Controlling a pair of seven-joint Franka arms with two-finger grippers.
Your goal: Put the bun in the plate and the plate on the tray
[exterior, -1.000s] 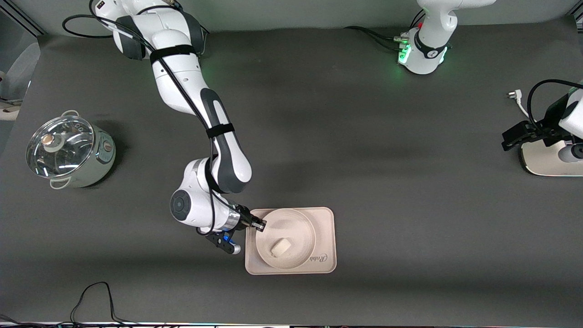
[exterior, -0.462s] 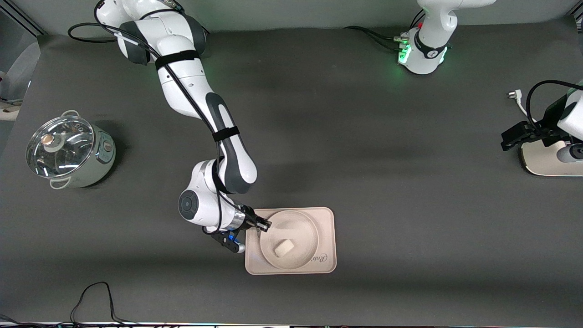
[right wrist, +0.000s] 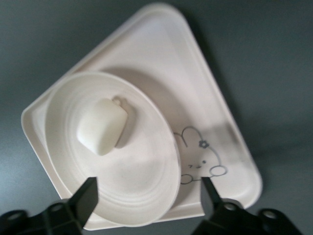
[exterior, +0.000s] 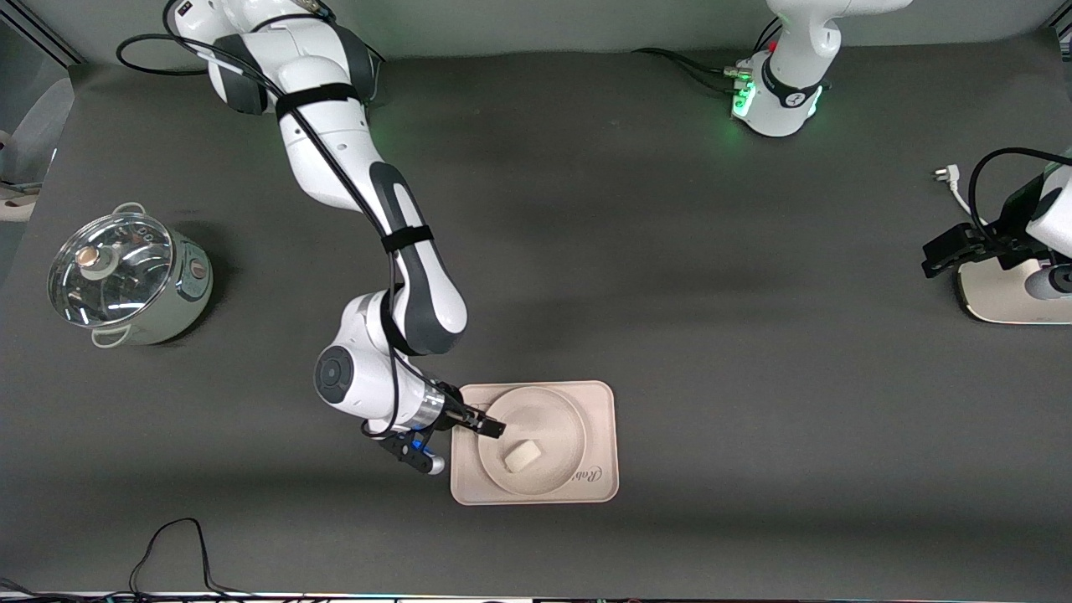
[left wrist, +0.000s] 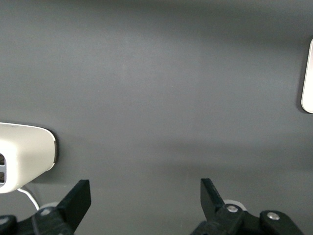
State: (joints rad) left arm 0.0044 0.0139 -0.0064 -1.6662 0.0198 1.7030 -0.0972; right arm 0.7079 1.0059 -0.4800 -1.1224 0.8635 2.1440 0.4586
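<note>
The white bun (exterior: 521, 455) lies in the round cream plate (exterior: 554, 416), and the plate sits on the rectangular tray (exterior: 600, 400). My right gripper (exterior: 491, 427) is open over the plate's rim at the tray's end toward the right arm. In the right wrist view the bun (right wrist: 101, 126), the plate (right wrist: 139, 188) and the tray (right wrist: 164, 54) with its rabbit drawing show past the right gripper (right wrist: 148, 186), whose jaws stand wide apart and hold nothing. My left gripper (exterior: 931, 255) waits open and empty at the left arm's end of the table; the left wrist view (left wrist: 144, 183) shows only dark mat between its jaws.
A pale cream-green pot with a glass lid (exterior: 126, 280) stands at the right arm's end. A white flat object (exterior: 1005, 301) lies beneath the left gripper, with a white plug (exterior: 945, 174) nearby. A black cable (exterior: 167, 544) loops at the front edge.
The plate with the bun slid slightly on the tray toward the left arm's end. The right gripper opened and rose slightly. The left arm has not moved.
</note>
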